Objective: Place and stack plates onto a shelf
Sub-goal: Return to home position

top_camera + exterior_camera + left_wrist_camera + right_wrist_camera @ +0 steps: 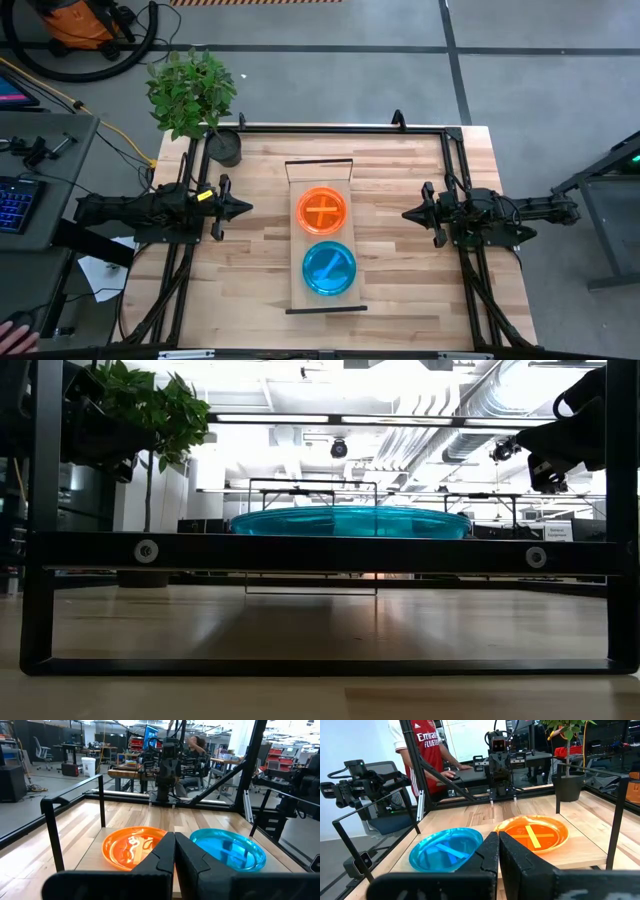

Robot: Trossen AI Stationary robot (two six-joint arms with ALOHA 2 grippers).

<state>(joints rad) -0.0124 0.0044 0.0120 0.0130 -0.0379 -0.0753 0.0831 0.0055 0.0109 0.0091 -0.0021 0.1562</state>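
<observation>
1 shelf | 1 orange stack | 1 blue stack | 2 hands closed

We see two matte-black jointed arms. The left arm wears a small yellow tag just behind the left gripper; the right gripper ends in blunt wedge-shaped fingers (dark, faintly grained).

Bright glare from ceiling lights; soft shadows across tabletop
</observation>
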